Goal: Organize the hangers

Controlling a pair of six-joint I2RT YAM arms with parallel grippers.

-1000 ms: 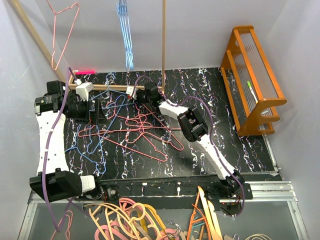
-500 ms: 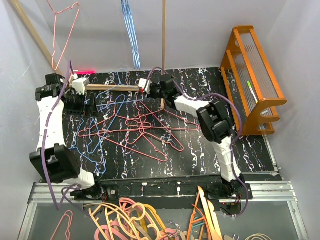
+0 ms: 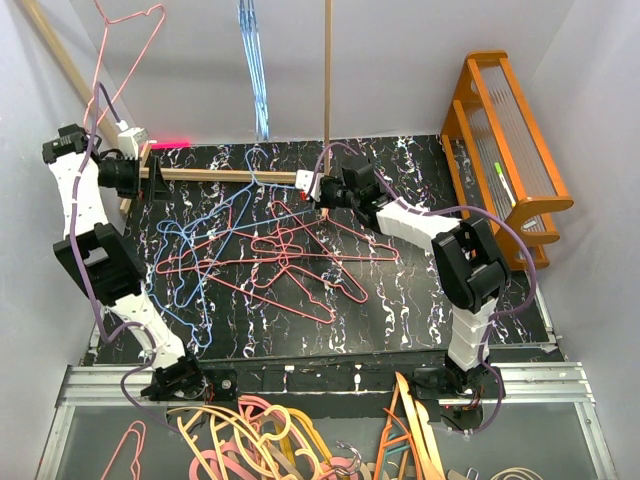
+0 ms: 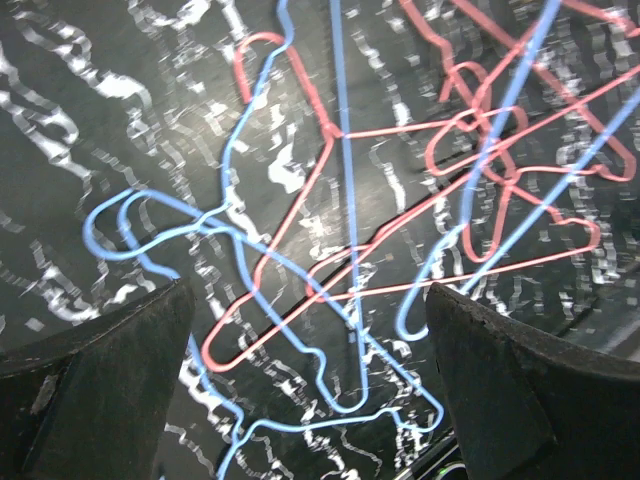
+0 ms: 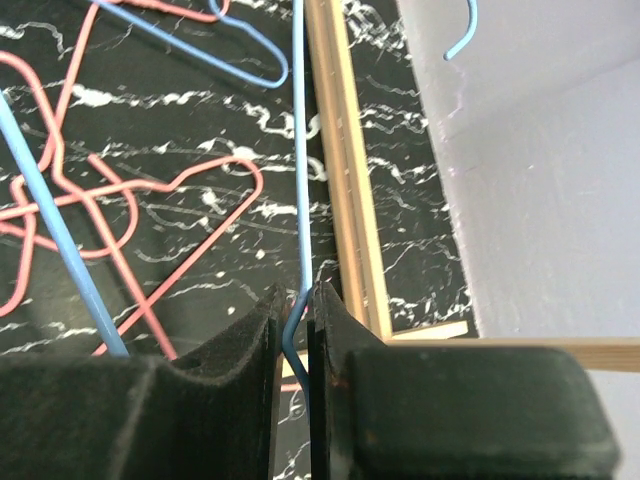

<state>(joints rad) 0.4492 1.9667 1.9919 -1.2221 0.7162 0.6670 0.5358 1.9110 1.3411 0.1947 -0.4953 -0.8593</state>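
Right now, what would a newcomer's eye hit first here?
The tangle of pink-red and blue wire hangers sprawled across the middle of the black marbled table. Next, the right claw at the far edge, shut on a blue hanger beside the wooden rail, while the left claw hangs open over the pile. An orange wooden rack stands at the right.

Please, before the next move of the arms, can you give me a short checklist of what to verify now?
1. Right gripper shut on the blue hanger: ok.
2. Left gripper open and empty above the table: ok.
3. Held hanger free of the pile: cannot tell; pink and blue wires cross there.
4. Held wire apart from the wooden rail: cannot tell; it runs close beside it.
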